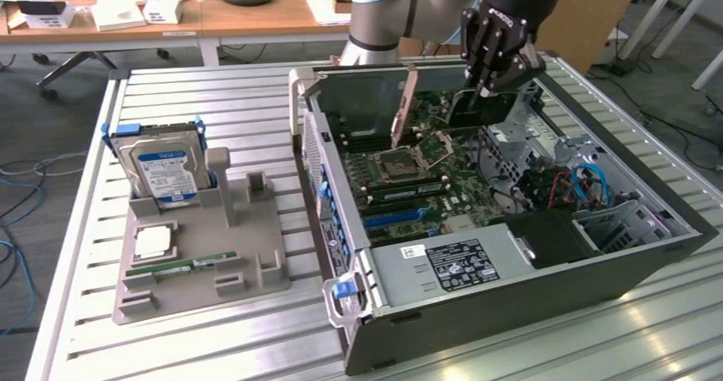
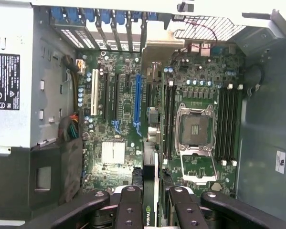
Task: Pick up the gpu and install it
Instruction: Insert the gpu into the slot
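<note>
The pick-up was done: the pincer point(image 1: 493, 83) stood partly closed on the gpu point(image 1: 472, 110), gripping the black card by its upper edge and holding it upright above the far end of the open computer case point(image 1: 666, 254), which lay on its side on the slatted worktop point(image 1: 226, 347). From the wrist view the gpu point(image 2: 147, 217) ran edge-on between the fingers point(image 2: 131, 207), with the motherboard point(image 2: 114, 152) spread out below it. Installing remained, by my reading: the card hung clear of the board, not seated, and the long blue expansion slot point(image 2: 137, 102) lay bare just beside the line of the card's edge. Room for moving was tight but open from above. The slot had the white slot point(image 2: 93, 93) and the black slots on one side, and the memory slots point(image 2: 169, 119) and empty CPU socket point(image 2: 195, 126) on the other. The rear slot openings with blue clips point(image 2: 100, 19) bounded one end, where the bracket would have to fit. The power supply point(image 1: 452, 262) and the blue cables point(image 1: 587, 186) sat well apart from the card. On the grey holder point(image 1: 266, 254) outside the case, the hard drive point(image 1: 164, 173) and the memory stick point(image 1: 186, 265) lay well away from the pincer.
</note>
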### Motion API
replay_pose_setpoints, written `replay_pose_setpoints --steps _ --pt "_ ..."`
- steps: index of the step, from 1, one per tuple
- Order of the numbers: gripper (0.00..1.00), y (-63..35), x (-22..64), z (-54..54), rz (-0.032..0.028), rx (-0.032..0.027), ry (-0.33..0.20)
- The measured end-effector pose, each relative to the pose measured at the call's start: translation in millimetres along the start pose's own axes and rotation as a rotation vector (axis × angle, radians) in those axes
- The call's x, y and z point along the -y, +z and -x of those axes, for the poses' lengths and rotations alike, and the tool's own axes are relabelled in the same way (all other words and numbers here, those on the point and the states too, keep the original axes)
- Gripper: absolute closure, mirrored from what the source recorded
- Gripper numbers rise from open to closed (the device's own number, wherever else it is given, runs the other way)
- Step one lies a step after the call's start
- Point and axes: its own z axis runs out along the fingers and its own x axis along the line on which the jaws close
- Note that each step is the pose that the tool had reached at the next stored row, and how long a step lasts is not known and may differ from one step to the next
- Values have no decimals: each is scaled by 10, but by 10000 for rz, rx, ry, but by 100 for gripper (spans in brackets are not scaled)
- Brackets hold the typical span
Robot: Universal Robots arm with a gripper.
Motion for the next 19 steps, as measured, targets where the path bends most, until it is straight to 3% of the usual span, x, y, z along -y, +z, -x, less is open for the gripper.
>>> replay_pose_setpoints --steps 8,19 --pt "74 7 -125 29 0 0 1" --pt "74 47 -137 31 0 0 0"
